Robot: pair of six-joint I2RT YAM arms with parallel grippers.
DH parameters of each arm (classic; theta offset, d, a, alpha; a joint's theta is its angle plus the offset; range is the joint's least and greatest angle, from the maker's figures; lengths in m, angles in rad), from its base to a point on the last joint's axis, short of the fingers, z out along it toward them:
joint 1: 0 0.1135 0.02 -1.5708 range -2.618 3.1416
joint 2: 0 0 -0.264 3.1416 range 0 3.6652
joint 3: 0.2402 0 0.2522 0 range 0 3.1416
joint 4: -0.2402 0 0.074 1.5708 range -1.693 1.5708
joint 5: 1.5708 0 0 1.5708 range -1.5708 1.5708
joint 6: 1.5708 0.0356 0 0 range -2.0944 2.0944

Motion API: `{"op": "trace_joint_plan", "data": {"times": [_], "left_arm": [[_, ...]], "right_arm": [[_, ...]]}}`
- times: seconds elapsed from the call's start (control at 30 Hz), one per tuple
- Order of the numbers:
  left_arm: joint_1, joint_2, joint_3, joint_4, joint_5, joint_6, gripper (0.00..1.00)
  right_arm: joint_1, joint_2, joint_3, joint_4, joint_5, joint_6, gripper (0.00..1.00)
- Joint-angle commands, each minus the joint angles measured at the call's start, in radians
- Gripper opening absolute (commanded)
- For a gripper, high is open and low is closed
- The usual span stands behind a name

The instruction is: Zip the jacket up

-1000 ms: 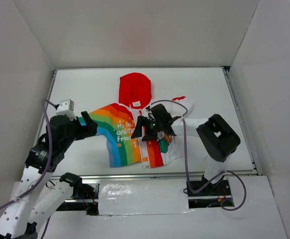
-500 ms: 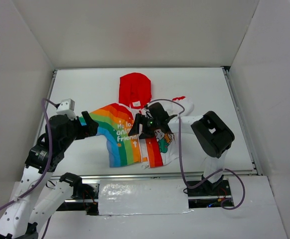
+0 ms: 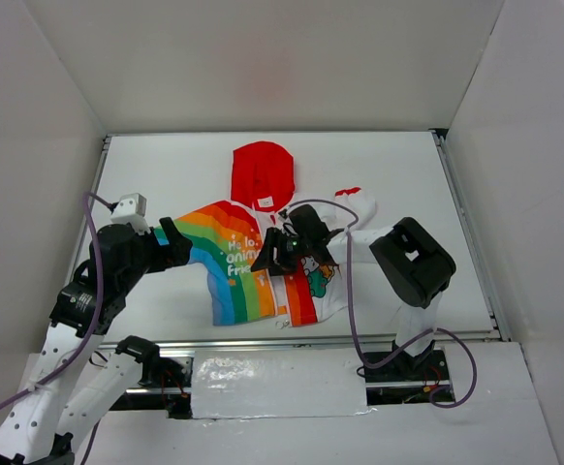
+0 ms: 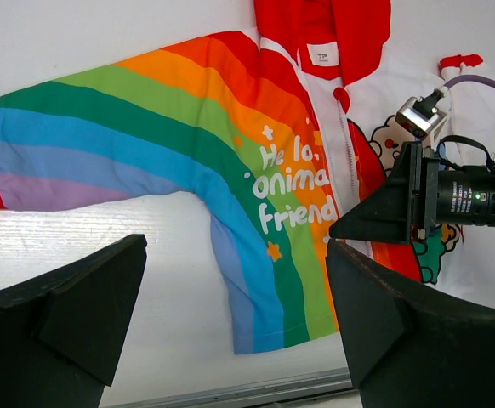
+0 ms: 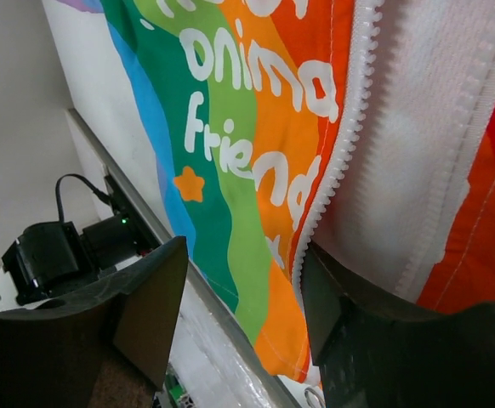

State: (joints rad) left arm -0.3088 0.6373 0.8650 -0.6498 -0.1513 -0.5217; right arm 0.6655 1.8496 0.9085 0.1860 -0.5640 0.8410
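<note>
Top view looks down over the whole counter (image 3: 389, 165). Left wrist view faces the jacket (image 4: 188, 170) from a little back; right wrist view hugs its zipper (image 5: 341, 153) (shared by all).

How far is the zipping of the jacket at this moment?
Done: the jacket lies flat, front up. In hand: the right gripper is low over the zipper, jaws apart astride one row of teeth, which looks unjoined there. The left gripper hangs open near the sleeve, holding nothing. Left: pulling the zipper shut, it seems; the slider looks to be at the bottom hem.
</note>
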Motion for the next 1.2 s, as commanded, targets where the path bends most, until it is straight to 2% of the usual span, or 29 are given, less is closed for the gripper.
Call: {"op": "trace_joint_plan", "data": {"times": [0.0, 0.13, 0.6, 0.8, 1.17], "left_arm": [[0.007, -0.008, 0.000, 0.042, 0.013, 0.026, 0.99], [0.007, -0.008, 0.000, 0.044, 0.015, 0.028, 0.99], [0.008, 0.007, 0.000, 0.050, 0.035, 0.034, 0.99], [0.008, 0.004, -0.003, 0.052, 0.036, 0.032, 0.99], [0.010, -0.001, -0.003, 0.050, 0.035, 0.032, 0.99]], "right_arm": [[0.016, -0.027, -0.022, 0.085, -0.033, 0.029, 0.61], [0.031, -0.061, -0.057, 0.090, -0.030, 0.029, 0.58], [0.046, -0.151, -0.189, 0.119, -0.017, 0.035, 0.61], [0.052, -0.135, -0.215, 0.145, -0.027, 0.036, 0.62], [0.077, -0.104, -0.223, 0.184, -0.043, 0.059, 0.58]]}}
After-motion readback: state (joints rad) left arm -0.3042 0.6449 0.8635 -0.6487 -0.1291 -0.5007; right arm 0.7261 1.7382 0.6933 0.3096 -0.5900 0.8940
